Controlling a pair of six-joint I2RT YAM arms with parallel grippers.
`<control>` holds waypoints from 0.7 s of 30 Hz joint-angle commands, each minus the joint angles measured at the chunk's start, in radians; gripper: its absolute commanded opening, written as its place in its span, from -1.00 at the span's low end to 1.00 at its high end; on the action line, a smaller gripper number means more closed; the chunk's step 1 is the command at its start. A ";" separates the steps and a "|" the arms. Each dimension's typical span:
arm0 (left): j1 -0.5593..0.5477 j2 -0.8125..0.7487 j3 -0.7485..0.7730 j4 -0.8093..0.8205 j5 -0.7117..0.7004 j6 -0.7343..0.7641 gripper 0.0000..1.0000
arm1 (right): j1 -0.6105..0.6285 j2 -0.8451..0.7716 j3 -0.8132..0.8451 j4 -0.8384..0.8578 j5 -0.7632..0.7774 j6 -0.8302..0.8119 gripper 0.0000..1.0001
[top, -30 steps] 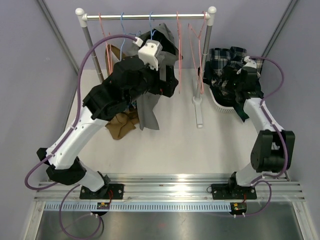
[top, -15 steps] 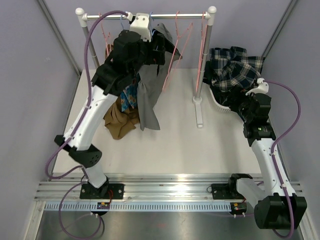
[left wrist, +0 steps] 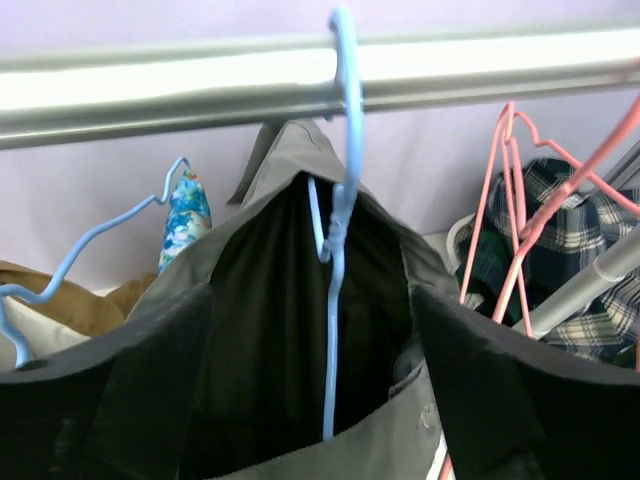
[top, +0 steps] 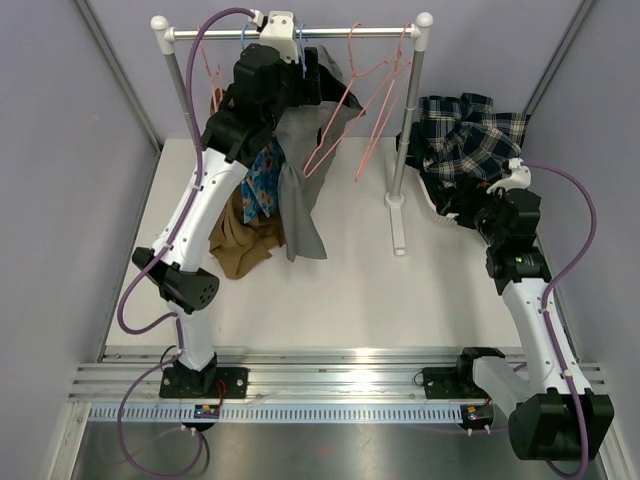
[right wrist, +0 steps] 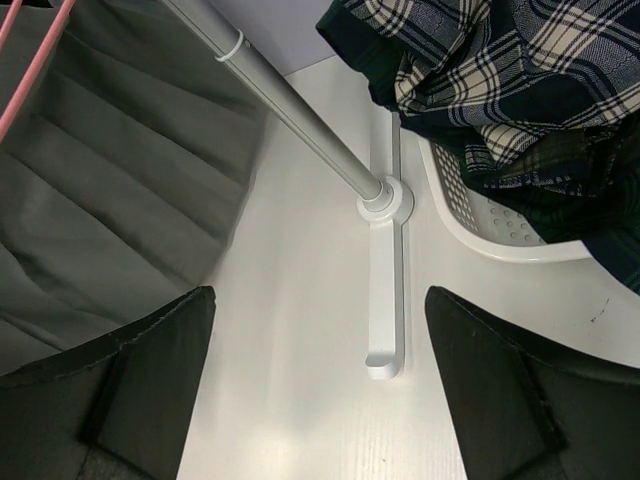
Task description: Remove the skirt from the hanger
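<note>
Grey skirt (left wrist: 290,150) hangs on a blue hanger (left wrist: 335,250) hooked over the metal rail (left wrist: 200,85) near its middle, and its hem falls toward the bench (top: 350,290). The left end effector (left wrist: 310,310) is raised to the rail with its fingers spread, one on each side of the skirt's waist; whether they touch the cloth I cannot tell. Pink hangers (top: 350,110) dangle tilted just to the right. The right end effector (right wrist: 320,310) hovers low above the rack's foot (right wrist: 385,290), spread and holding nothing, beside a white basket (right wrist: 500,230) heaped with plaid cloth (top: 465,140). A brown garment (top: 240,245) hangs from the rail.
</note>
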 commanded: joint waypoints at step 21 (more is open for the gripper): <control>0.025 0.023 0.031 0.075 0.112 -0.068 -1.00 | 0.009 -0.005 -0.003 0.021 -0.012 -0.010 0.84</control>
